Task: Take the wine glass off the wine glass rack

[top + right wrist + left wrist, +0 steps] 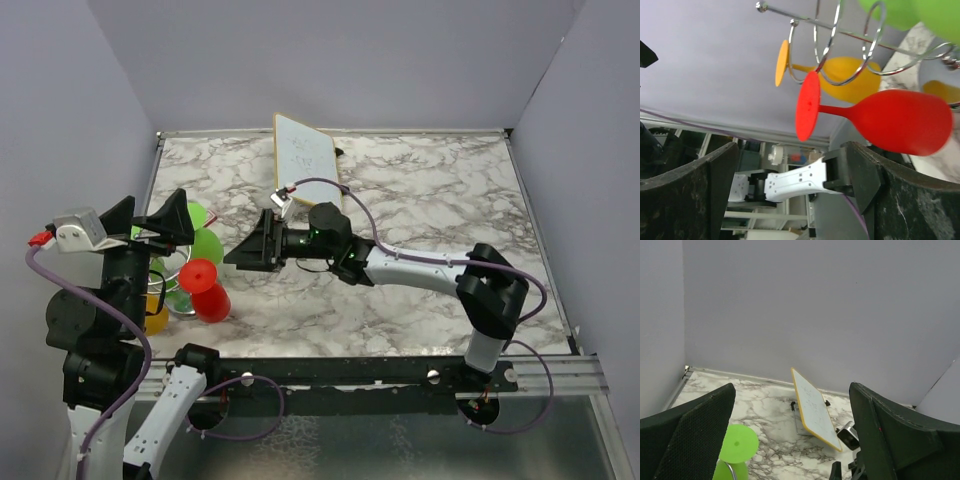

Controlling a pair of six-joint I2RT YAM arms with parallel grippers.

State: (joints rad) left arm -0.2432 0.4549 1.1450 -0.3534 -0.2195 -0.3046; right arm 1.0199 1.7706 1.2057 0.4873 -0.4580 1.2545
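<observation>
The wine glass rack (pixel 840 32), chrome wire, stands at the table's left. A red wine glass (pixel 205 289) hangs on it upside down, with orange (pixel 845 72) and green (pixel 205 245) glasses beside it. In the right wrist view the red wine glass (pixel 900 120) lies sideways, its round foot just past my fingertips. My right gripper (pixel 250 250) reaches left toward it, open and touching nothing. In that view the right gripper (pixel 792 150) holds only air. My left gripper (pixel 160 225) hovers open above the rack, and the left gripper (pixel 792 390) looks out over a green glass foot (pixel 737 444).
A tilted white board (pixel 305 155) with a yellow edge stands at the back centre on the marble table (pixel 430 200). Grey walls close in the left, back and right sides. My right arm stretches across the middle of the table.
</observation>
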